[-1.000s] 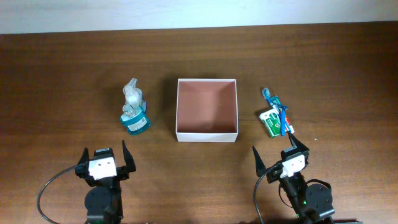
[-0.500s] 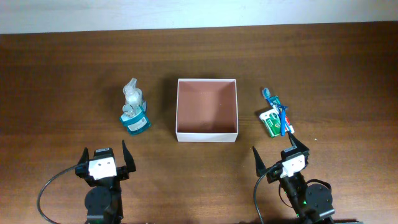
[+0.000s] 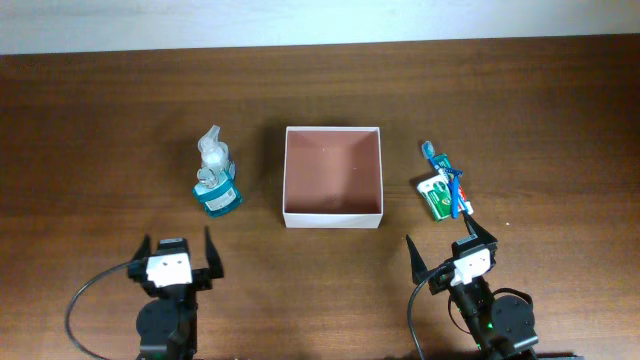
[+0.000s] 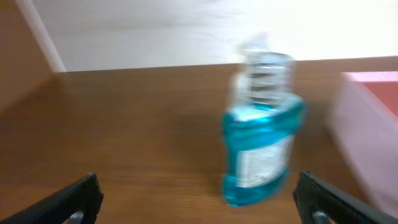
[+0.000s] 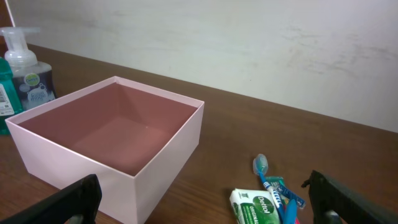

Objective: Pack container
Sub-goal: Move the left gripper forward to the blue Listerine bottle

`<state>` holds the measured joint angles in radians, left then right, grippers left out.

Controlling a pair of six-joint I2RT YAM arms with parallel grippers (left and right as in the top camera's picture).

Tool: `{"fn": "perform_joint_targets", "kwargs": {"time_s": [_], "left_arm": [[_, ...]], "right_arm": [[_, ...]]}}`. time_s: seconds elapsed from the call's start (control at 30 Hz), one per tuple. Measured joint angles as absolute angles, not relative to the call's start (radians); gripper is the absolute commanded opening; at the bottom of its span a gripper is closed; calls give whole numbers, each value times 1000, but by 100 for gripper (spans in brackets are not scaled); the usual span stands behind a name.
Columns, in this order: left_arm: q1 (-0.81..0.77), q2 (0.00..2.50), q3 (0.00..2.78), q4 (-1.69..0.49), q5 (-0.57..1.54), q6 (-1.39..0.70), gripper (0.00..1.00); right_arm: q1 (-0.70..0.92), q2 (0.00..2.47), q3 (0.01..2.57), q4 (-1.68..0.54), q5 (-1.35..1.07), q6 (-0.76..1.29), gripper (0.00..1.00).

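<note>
Quick look at my setup. The square, shallow, open-topped container (image 3: 333, 170) with thin white walls and a pinkish-brown inside sits flat on the dark brown wooden table (image 3: 100, 120). Left of the container, near it but not touching, stands a teal-blue plastic mouthwash bottle (image 3: 217, 192). A clear plastic pump bottle (image 3: 213, 150) is right up against its far side. Right of the container, also apart from it, a blue plastic toothbrush (image 3: 447, 178) lies beside a small green-and-white wrapped soap bar (image 3: 434, 197).

My left tool (image 3: 177, 243) hangs on the near side of the container, off to its left, with its jaws spread wide and gripping nothing. Its wrist view is blurry, but the mouthwash bottle is straight ahead. My right tool (image 3: 442, 240) is near and right of the container, just short of the soap bar. It's spread wide too, with nothing between the fingers.
</note>
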<state>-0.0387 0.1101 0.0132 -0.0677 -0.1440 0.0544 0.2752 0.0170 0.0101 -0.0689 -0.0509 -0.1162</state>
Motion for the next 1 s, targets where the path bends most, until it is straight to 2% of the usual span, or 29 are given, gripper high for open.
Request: {"fn": "perform_joint_targets", "kwargs": {"time_s": [0.2,0.3,0.43,0.63,0.67,0.7,0.73,0.9,1.0], "left_arm": [[-39,110,11,83,386,3,99],[-39,111,14,151,516,-6,99],[-39,111,84,122,590,-23,99],[-39,171,432,-243,500,-14,99],[-39,257,586,-368,461,6,99],[-39,278,620,-398,449,12,99],[-38,345,733,-543,425,20,99],[-37,662,1203,-974,374,43,99],[-37,729,1282,-1042,365,46,99]], "right_arm": [[275,17,10,-68,-51,-116,99],[275,17,10,-68,-51,-116,99],[275,17,10,-68,-51,-117,99],[275,17,10,-68,-51,-116,99],[275,17,10,-68,-51,-116,99],[275,18,10,-68,-51,-117,99],[275,17,10,-69,-51,-117,99],[275,18,10,-69,-51,-116,98],[275,18,10,-69,-51,-117,99]]}}
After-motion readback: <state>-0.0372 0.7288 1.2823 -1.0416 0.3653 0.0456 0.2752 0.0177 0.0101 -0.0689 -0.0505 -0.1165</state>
